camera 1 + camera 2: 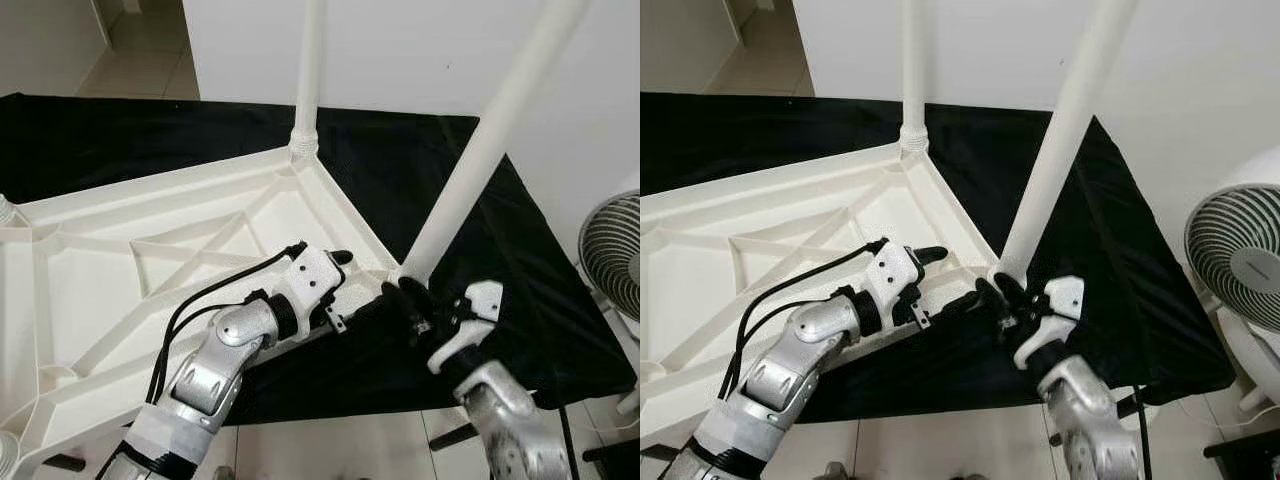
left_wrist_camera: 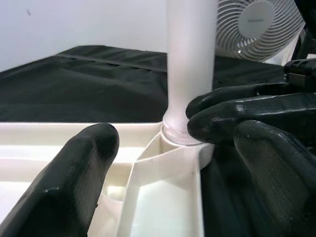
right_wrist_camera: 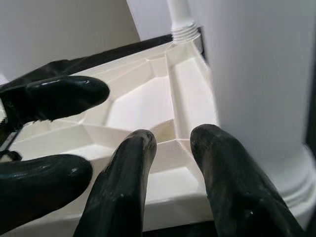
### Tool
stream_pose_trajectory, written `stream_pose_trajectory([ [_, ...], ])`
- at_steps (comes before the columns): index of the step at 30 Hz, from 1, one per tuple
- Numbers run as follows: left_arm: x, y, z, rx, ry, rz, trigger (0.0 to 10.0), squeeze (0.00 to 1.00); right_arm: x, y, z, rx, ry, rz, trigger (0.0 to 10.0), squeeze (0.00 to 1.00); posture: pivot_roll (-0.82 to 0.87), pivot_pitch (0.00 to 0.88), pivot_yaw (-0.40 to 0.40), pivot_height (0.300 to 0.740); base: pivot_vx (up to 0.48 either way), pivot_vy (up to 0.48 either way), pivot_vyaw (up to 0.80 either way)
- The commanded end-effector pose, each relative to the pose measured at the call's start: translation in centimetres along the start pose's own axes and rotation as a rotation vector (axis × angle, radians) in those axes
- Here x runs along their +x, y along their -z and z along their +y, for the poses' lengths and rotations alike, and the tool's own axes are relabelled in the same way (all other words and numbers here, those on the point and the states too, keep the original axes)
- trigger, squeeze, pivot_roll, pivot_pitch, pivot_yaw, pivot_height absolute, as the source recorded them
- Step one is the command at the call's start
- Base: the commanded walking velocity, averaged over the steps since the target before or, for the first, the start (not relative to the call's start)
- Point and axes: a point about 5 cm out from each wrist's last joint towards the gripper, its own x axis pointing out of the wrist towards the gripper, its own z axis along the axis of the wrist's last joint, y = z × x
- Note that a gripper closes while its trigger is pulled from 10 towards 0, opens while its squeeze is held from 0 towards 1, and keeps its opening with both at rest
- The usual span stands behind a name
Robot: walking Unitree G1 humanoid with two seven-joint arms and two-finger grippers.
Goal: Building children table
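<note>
Black cloth [image 1: 520, 270] covers the work table beneath a white plastic table top [image 1: 120, 250] lying upside down, its ribbed underside showing; one white leg [image 1: 308, 70] stands in the far corner socket and another leg [image 1: 490, 140] leans up from the near corner, both cut off by the frame's upper edge. Left gripper [image 1: 345, 290] hovers over the table's rim by that near corner, fingers spread and holding nothing; right gripper [image 1: 412, 300] sits at the leg's base, fingers close against it, though whether they clamp it cannot be told; a white fan [image 1: 1240, 260] stands at the right, its badge too blurred to read
</note>
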Motion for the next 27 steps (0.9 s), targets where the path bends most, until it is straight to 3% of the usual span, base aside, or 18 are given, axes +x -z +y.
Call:
stream_pose_trajectory([
  [1, -0.2, -0.2, -0.2, -0.013, 0.025, -0.008, 10.0, 0.00, -0.2, 0.4, -0.6, 0.018, 0.005, 0.027, 10.0, 0.00, 0.10, 0.119, -0.071, 0.740, 0.000, 0.000, 0.00],
  [11, -0.5, -0.6, 0.0, -0.023, -0.024, 0.024, 10.0, 0.00, 1.7, -1.3, -3.2, 0.015, -0.101, 0.046, 10.0, 0.00, 0.11, 0.127, -0.082, 0.740, 0.000, 0.000, 0.00],
  [13, -0.6, -0.8, 0.5, -0.032, -0.069, 0.031, 10.0, 0.00, 2.2, -1.6, -4.2, -0.013, -0.091, 0.047, 10.0, 0.00, 0.11, 0.128, -0.078, 0.740, 0.000, 0.000, 0.00],
  [14, -0.9, -0.9, 1.6, -0.018, -0.157, 0.056, 10.0, 0.00, 2.9, -2.3, -5.8, -0.060, -0.054, 0.035, 10.0, 0.00, 0.12, 0.128, -0.073, 0.740, 0.000, 0.000, 0.00],
  [19, -1.1, -0.9, 2.0, -0.014, -0.188, 0.069, 10.0, 0.00, 3.2, -2.6, -6.5, -0.068, -0.035, 0.027, 10.0, 0.00, 0.13, 0.128, -0.071, 0.740, 0.000, 0.000, 0.00],
  [22, -2.1, -0.6, 3.8, 0.024, -0.289, 0.140, 10.0, 0.00, 3.9, -3.6, -8.2, -0.088, 0.027, -0.008, 10.0, 0.00, 0.13, 0.127, -0.059, 0.740, 0.000, 0.000, 0.00],
  [27, -2.5, -0.2, 4.6, 0.037, -0.325, 0.189, 10.0, 0.00, 4.2, -4.0, -9.1, -0.089, 0.069, -0.035, 10.0, 0.00, 0.13, 0.126, -0.056, 0.740, 0.000, 0.000, 0.00],
])
